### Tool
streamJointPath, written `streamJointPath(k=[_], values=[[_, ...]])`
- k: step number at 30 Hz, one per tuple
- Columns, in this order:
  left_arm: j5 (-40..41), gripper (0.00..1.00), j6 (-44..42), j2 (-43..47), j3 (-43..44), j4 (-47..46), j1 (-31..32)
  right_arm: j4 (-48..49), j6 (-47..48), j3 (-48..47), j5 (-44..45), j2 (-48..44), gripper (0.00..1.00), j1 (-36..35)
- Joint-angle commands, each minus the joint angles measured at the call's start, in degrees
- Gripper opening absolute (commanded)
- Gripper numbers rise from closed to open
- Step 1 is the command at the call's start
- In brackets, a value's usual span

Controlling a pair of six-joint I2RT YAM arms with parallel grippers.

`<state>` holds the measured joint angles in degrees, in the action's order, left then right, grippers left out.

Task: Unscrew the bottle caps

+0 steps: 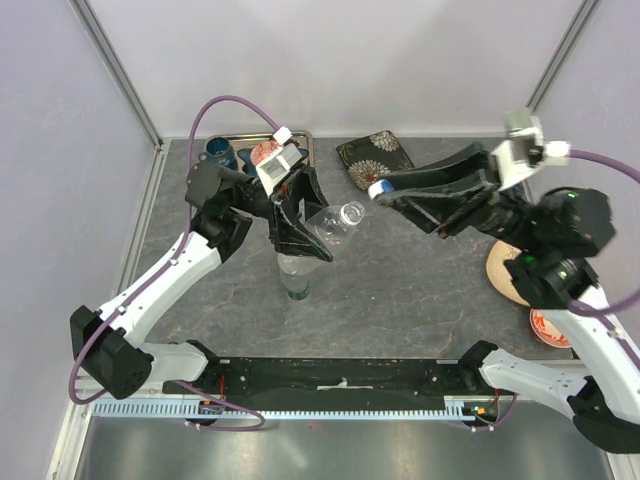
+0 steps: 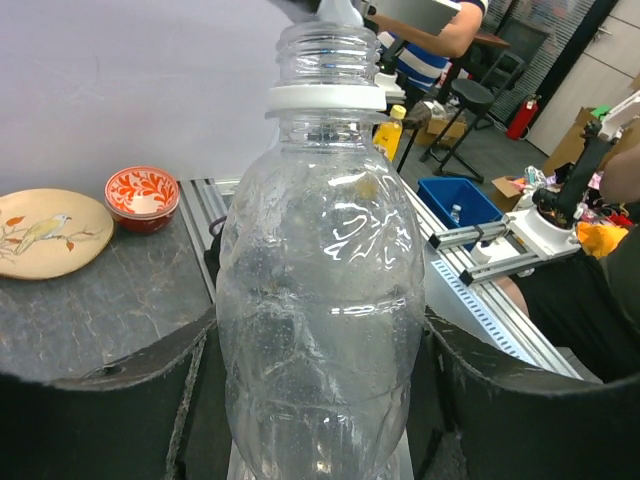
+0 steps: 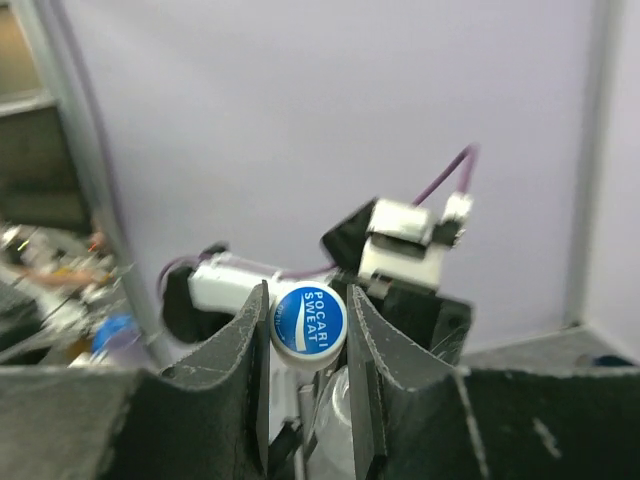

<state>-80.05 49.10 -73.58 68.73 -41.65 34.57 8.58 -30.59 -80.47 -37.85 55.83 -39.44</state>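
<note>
One cap's already off. The left fingers (image 2: 110, 410) are clamped round the belly of a clear, crinkly plastic bottle (image 2: 320, 300), which looks lifted off the grey counter (image 1: 420, 270), its bare threaded neck leaning toward the right arm. Just past the mouth, not touching, the right fingers (image 3: 240, 350) pinch the small round blue-and-white cap (image 3: 308, 322) by its rim. What looks like a second bottle (image 1: 293, 275) stands upright under the left arm, nearer that side, so probably next.
</note>
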Motion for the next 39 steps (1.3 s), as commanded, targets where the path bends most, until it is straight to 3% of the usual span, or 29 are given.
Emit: streamJointPath(k=[1, 2, 4, 6, 9, 12, 15, 32, 39], values=[[3.58, 0.46, -9.0, 1.6, 0.88, 11.03, -0.2, -10.54, 7.64, -3.82, 25.76, -3.71, 0.0, -0.29], [4.28, 0.47, -10.59, 2.12, 0.71, 12.72, -0.2, -14.43, 8.61, -4.69, 36.51, -3.37, 0.0, -0.29], [8.3, 0.47, -16.45, 4.4, 0.53, 19.98, -0.38, -26.17, 9.58, -4.01, 46.32, -1.26, 0.0, -0.29], [13.05, 0.47, -21.74, 6.95, 0.27, 26.24, -0.38, -30.97, 9.32, 0.02, 56.86, -0.2, 0.0, -0.29], [33.38, 0.48, -30.27, 13.01, -2.45, 32.76, -0.38, -33.1, 6.08, 13.37, 60.51, -0.29, 0.0, -0.2], [45.46, 0.48, -32.66, 18.55, -6.41, 34.0, -0.38, -31.26, 2.38, 25.25, 58.59, 1.9, 0.0, -0.02], [50.15, 0.48, -34.07, 20.67, -7.56, 36.19, -0.38, -28.02, 0.18, 32.03, 58.32, 5.58, 0.0, -0.11], [51.58, 0.48, -34.25, 22.6, -11.69, 36.72, -0.38, -21.24, -0.17, 33.01, 57.01, 29.84, 0.0, 0.42], [52.19, 0.49, -35.39, 23.57, -12.3, 37.6, -0.38, -20.88, -0.17, 30.72, 57.09, 34.51, 0.0, 0.77]])
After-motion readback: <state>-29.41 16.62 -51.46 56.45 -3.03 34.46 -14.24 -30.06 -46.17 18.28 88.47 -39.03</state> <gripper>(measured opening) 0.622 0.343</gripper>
